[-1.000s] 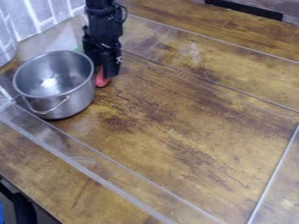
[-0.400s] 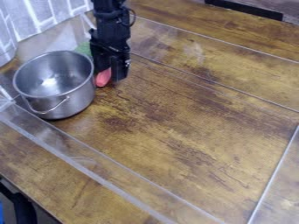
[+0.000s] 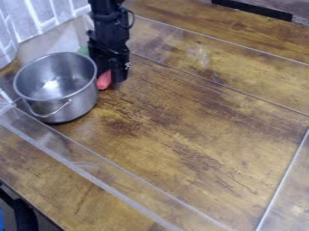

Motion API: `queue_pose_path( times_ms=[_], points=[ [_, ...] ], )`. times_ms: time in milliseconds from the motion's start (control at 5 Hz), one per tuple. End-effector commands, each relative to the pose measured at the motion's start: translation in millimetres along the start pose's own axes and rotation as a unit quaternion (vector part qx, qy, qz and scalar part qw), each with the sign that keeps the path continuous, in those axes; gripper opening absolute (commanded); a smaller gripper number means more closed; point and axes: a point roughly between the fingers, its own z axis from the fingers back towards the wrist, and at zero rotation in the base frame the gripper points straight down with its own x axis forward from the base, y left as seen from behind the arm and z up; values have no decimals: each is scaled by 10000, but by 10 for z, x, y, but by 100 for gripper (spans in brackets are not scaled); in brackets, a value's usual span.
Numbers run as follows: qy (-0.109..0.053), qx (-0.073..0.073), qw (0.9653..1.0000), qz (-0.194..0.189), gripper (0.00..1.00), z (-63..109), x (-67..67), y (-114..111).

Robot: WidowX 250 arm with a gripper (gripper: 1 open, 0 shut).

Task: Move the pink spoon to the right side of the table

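Pink spoon [image 3: 105, 80] and hand [image 3: 116, 73] are close together at the upper left of the table [image 3: 182, 126], the spoon showing as a small reddish-pink piece along the left side of the dark hand. Whether the two touch, I cannot tell; the hand's tips are small and dark in the view, so I also cannot tell how far open it is or whether it has hold of anything.

Above the hand, the black arm [image 3: 108, 27] comes down from the top edge of the picture. Compared with the frame just before, the arm and hand have shifted slightly to the left in the view, and a little less of the spoon's right side seems to show. The spoon itself lies in nearly the same spot, between the hand and the steel pot [image 3: 57, 87].

The pot stands just left of the spoon, its wide mouth facing up toward the camera, in the same place as before. Behind it, a bit of something green [image 3: 85, 50] shows beside the arm. Farther out, a pale, ridged surface [image 3: 42, 18] fills the upper left corner, and glossy strips cross the worn brown wood of the table, as they did earlier.
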Motion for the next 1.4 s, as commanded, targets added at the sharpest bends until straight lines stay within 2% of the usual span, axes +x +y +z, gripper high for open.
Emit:
queue_pose_path(
  times_ms=[0,200,600,800,1000,1200],
  points=[
    [-204,87,9997,-66,0,230,60,60],
    [-213,74,9996,-158,0,296,102,81],
    [-211,49,9990,-383,0,343,-6,2],
    [-222,30,9966,-796,0,275,50,-57],
    [-238,11,9924,-1209,0,210,101,-119],
    [-228,12,9957,-898,0,182,90,-235]
  ],
)
